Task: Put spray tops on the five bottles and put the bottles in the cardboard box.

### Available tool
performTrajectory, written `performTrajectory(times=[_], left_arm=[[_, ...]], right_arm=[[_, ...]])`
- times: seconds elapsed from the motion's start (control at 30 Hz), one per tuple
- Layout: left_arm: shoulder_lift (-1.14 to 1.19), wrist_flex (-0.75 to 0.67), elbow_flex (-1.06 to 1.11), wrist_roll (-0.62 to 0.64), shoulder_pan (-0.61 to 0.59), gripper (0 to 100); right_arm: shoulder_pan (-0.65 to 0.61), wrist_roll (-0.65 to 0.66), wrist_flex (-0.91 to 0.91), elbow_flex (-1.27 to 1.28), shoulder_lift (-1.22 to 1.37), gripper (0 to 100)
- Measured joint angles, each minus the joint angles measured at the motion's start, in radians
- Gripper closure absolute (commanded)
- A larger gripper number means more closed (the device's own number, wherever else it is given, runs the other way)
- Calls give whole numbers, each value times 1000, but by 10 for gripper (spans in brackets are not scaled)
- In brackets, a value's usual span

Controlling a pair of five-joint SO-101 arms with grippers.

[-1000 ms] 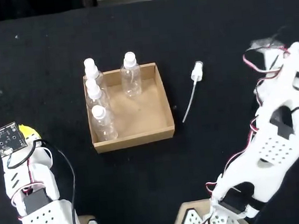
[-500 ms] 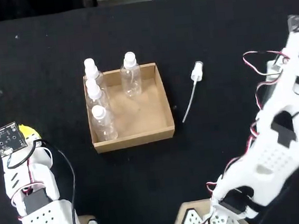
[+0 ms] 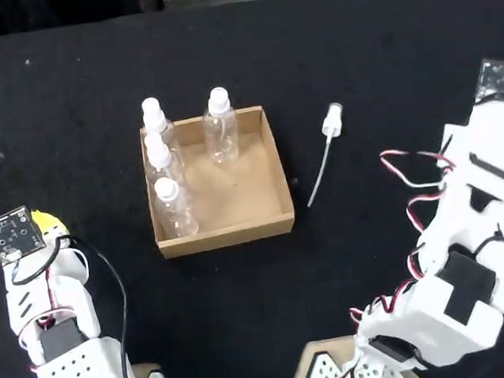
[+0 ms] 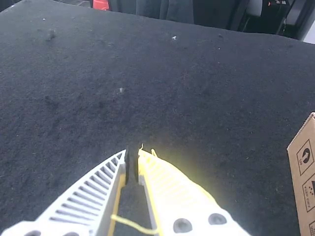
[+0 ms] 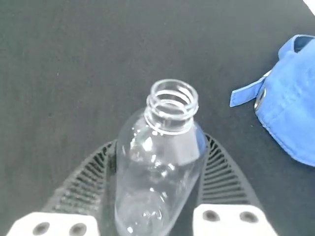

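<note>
The cardboard box (image 3: 272, 165) sits mid-table. Three capped clear bottles (image 3: 161, 157) stand along its left wall, and another capped bottle (image 3: 220, 128) stands at its back wall. A loose white spray top (image 3: 331, 122) with a long tube lies on the cloth to the right of the box. My right gripper (image 5: 162, 143) is shut on an uncapped clear bottle (image 5: 162, 162), neck pointing away from the wrist. The right arm (image 3: 469, 222) stands at the table's right side. My left gripper (image 4: 133, 156) is shut on nothing over bare cloth, at the front left (image 3: 37, 232).
A blue cap (image 5: 290, 123) lies on the cloth close to the held bottle. A corner of the cardboard box (image 4: 306, 182) shows in the left wrist view. Black cloth covers the whole table.
The right arm has folded back toward the table's right edge, with its wrist swinging right. The left arm, box, bottles and spray top have not moved.
</note>
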Motion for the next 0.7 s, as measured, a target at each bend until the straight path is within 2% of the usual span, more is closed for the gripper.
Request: performTrajectory(times=[0.27,0.7], left_arm=[[0,0,0,0,0,970],[0,0,0,0,0,970]], right_arm=[[2,-77,-293,189,-28,858],[26,-81,-338,334,-135,861]])
